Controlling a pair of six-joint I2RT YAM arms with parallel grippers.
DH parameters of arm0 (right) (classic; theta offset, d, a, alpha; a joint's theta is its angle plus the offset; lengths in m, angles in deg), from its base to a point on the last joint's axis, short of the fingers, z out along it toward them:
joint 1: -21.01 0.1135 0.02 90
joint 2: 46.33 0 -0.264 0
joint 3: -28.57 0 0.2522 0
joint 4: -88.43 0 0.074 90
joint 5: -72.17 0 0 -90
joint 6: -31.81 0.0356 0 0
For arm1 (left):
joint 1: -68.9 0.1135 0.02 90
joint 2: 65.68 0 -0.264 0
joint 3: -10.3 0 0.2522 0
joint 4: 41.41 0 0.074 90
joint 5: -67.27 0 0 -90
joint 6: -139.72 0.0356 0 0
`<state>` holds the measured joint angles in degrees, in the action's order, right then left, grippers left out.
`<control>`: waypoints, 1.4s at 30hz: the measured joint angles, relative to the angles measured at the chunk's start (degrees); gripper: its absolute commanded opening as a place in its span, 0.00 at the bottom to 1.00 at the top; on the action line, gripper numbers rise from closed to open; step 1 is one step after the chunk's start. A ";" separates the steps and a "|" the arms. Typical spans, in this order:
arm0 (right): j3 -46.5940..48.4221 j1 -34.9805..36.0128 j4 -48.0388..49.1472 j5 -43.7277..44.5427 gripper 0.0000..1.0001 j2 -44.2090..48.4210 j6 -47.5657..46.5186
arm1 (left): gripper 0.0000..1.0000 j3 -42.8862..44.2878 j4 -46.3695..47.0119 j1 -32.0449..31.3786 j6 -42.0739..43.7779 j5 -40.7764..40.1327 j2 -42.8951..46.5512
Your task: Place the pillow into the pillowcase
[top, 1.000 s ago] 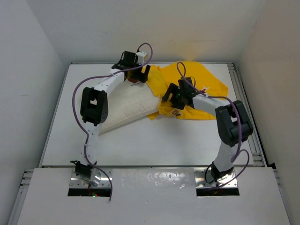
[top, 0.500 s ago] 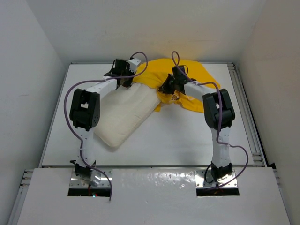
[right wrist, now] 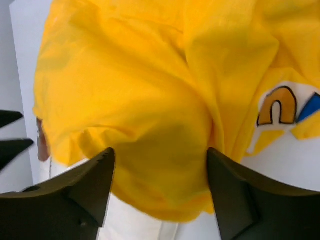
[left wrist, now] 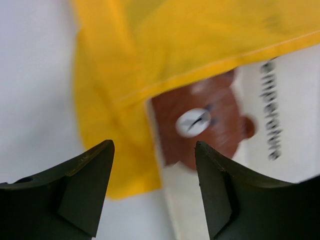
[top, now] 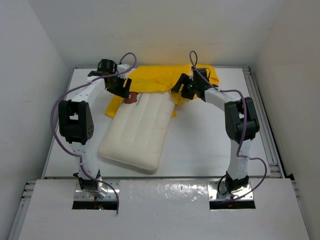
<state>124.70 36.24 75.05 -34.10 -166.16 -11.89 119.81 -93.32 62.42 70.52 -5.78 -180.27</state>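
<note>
White-walled booth holds a white table point(top: 210, 145). On it the cream-white, quilted soft pillow point(top: 137, 132) lies diagonally, and its far end seems tucked under the hem of the bright yellow thin fabric pillowcase point(top: 155, 77) at the far edge. The left gripper point(left wrist: 152, 144) and right gripper point(right wrist: 160, 150) hover over the two sides of this opening. Both have jaws spread and pinch nothing, probably ready to take the hem and draw it over the pillow.

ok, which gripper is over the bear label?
The left gripper: the brown bear label on the pillow shows between its open jaws. The right gripper hangs over the yellow pillowcase.

Pillow point(top: 136, 134) end — under pillowcase point(top: 156, 80)
</note>
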 measured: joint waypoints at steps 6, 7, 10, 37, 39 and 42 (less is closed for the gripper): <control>-7.96 -1.84 0.07 2.05 0.13 10.27 -2.49 | 0.27 -6.95 -0.83 7.74 -0.22 -4.50 7.32; -9.31 -2.10 0.04 2.56 0.14 11.45 -2.38 | 0.28 -7.85 -0.63 8.11 -0.15 -5.20 7.67; -12.09 -2.73 0.20 3.93 0.19 12.48 -1.97 | 0.51 -11.15 0.31 8.11 0.11 -6.60 7.48; -13.05 8.31 -4.04 19.28 0.48 3.91 -1.33 | 0.00 -14.01 11.15 8.07 -0.11 -8.48 -3.41; -11.82 9.40 -5.44 22.36 0.46 3.43 -2.14 | 0.00 -14.10 11.19 8.07 -0.04 -8.28 -3.37; -10.69 11.47 -7.17 27.85 0.41 2.82 -3.39 | 0.00 -14.71 11.52 8.07 0.13 -8.13 -2.93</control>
<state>114.02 47.71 67.88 -6.26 -163.34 -15.28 105.10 -81.81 70.48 70.65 -13.91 -183.20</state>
